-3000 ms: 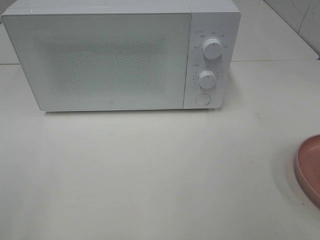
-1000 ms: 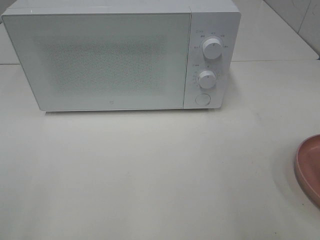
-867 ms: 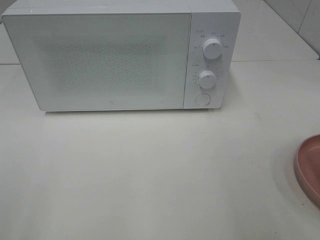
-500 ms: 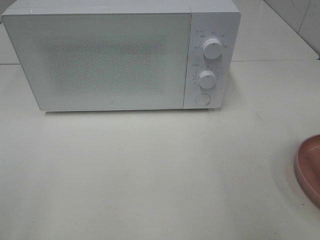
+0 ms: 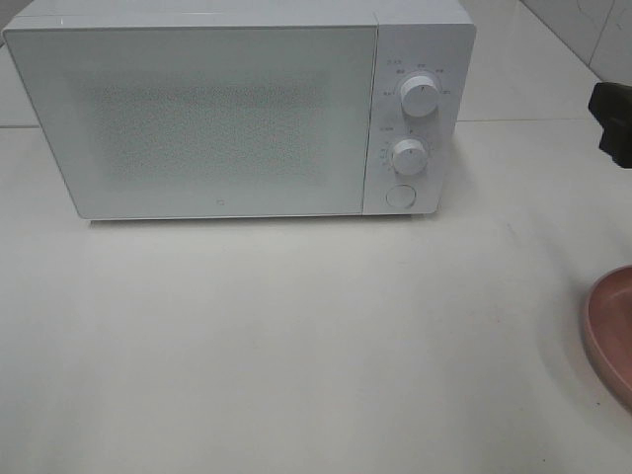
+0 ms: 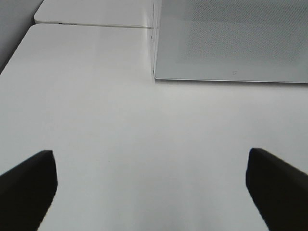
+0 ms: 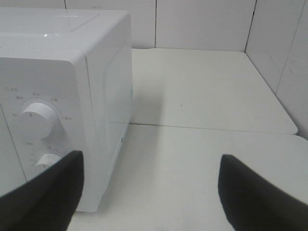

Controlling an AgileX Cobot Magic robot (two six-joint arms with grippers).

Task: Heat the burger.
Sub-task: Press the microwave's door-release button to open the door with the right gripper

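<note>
The burger is out of view in every frame. A white microwave [image 5: 197, 118] stands at the back of the table with its door shut; it also shows in the left wrist view [image 6: 231, 38] and the right wrist view [image 7: 62, 72]. Its panel has an upper knob [image 5: 420, 97], a lower knob [image 5: 408, 155] and a round button [image 5: 399, 195]. My left gripper [image 6: 150, 159] is open and empty over bare table, in front of the microwave's left corner. My right gripper [image 7: 151, 163] is open and empty, to the right of the microwave's knob panel.
A shallow pink plate [image 5: 607, 331] lies at the table's right edge, partly cut off, with nothing seen on it. A dark part of my right arm [image 5: 614, 123] shows at the right edge. White tiled walls [image 7: 202, 24] stand behind the table.
A dark part of my right arm has come into the exterior view at the right edge. The microwave and the plate have not moved.
</note>
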